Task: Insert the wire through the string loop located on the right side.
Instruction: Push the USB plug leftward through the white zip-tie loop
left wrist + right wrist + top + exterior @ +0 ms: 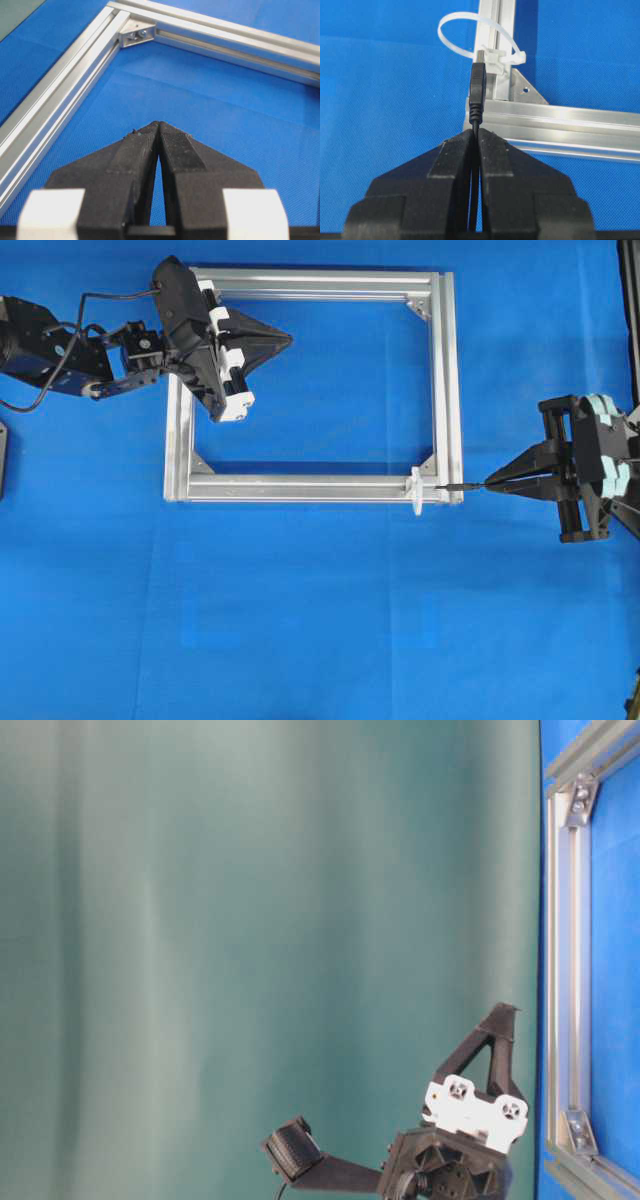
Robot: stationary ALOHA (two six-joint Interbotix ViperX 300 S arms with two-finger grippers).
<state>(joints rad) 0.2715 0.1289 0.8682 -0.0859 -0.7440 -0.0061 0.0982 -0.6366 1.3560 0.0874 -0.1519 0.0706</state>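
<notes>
So the right gripper [476, 132] is clamped on the wire [478, 92], with the black plug body sticking straight out past the fingertips and the little silver tip pointing at the frame [560, 122]. In the right wrist view the tip sits right in front of the loop [470, 32], which is a white translucent ring standing up off the frame bar, fixed by a small white clasp near the corner bracket [522, 90]. Can't tell from that angle whether the tip is already inside the ring or just short of it.

From overhead, the right gripper [490, 483] comes in from the right edge, level with the frame's [320, 285] bottom bar. The wire [462, 485] lies over the bottom-right corner, and its tip is just beside the loop [416, 490], still on the loop's right side as far as I can see.

The left gripper [285, 339] is pinched shut with nothing in it. It hovers inside the frame near the top-left corner, well apart from the wire. Its wrist view shows the fingers [145, 150] pressed together at the tips over the blue cloth [225, 100], with a frame [60, 100] corner ahead.

The table-level view only catches the left gripper [500, 1012] from the side, next to one frame [565, 970] bar.
</notes>
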